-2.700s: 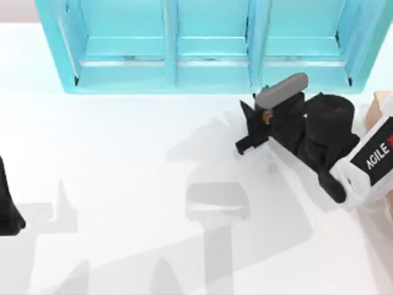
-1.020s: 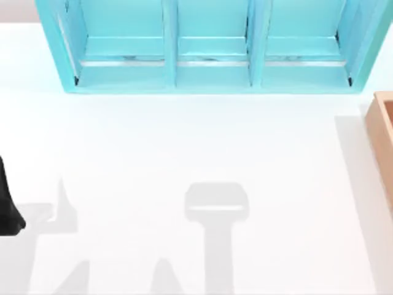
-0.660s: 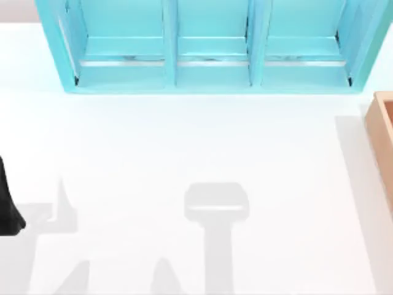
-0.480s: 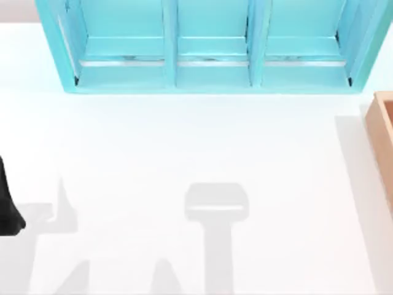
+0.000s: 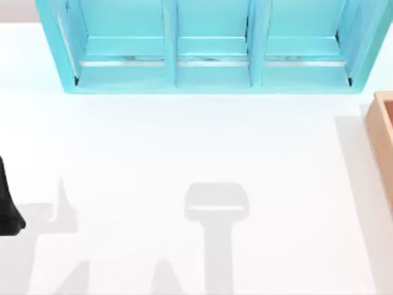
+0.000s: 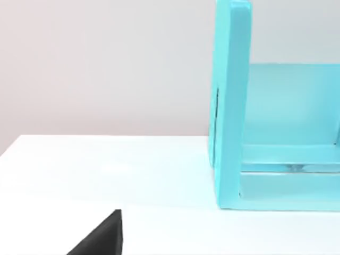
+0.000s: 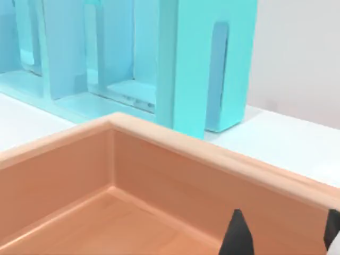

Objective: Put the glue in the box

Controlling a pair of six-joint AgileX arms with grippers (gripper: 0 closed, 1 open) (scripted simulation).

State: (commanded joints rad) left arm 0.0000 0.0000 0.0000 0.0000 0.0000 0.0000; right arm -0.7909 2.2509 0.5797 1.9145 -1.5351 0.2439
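Note:
A bit of white, likely the glue, shows at the bottom right corner of the right wrist view. The box is light orange-brown wood with thick walls and sits at the table's right edge, cut off by the top view's border. In the right wrist view its inner corner and floor lie just below the camera, bare where visible. My right gripper hovers over the box's inside, open, its two dark fingertips wide apart with nothing between them. My left arm is parked at the table's left edge, and a black part of its gripper shows in the left wrist view.
A large turquoise three-compartment shelf unit stands along the back of the table; its end wall rises just behind the box. The white tabletop stretches between the two arms.
Earlier my right arm was over the table in front of the shelf's right compartment; it has since left the top view to the right. Over the last second nothing has moved.

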